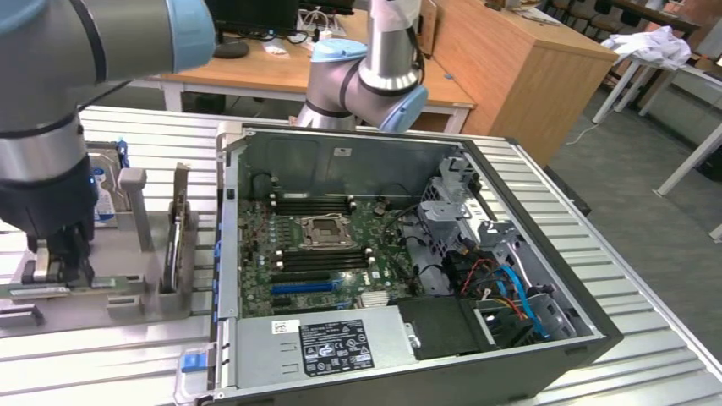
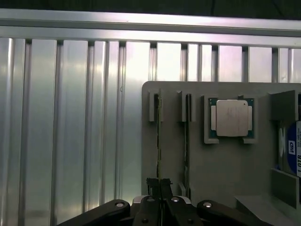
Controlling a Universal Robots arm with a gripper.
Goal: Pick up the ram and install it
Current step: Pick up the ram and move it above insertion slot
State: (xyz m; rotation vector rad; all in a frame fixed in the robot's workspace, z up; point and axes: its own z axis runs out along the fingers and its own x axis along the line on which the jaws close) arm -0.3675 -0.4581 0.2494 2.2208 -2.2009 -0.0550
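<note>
Now, ram [image 2: 159,141] edge-up in grey holder [image 2: 221,165] slot, claw [image 2: 160,188] clamped on it

End effector [image 1: 59,269] low over grey holder [image 1: 124,306] — open computer case [image 1: 530,254] alongside, motherboard [image 1: 327,249] exposed

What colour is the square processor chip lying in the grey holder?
Silver, with a green border around it. The processor chip shows best in the wrist view.

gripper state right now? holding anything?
Gripper: closed on the edge of the ram stick, which stands in its slot in the grey holder.
</note>
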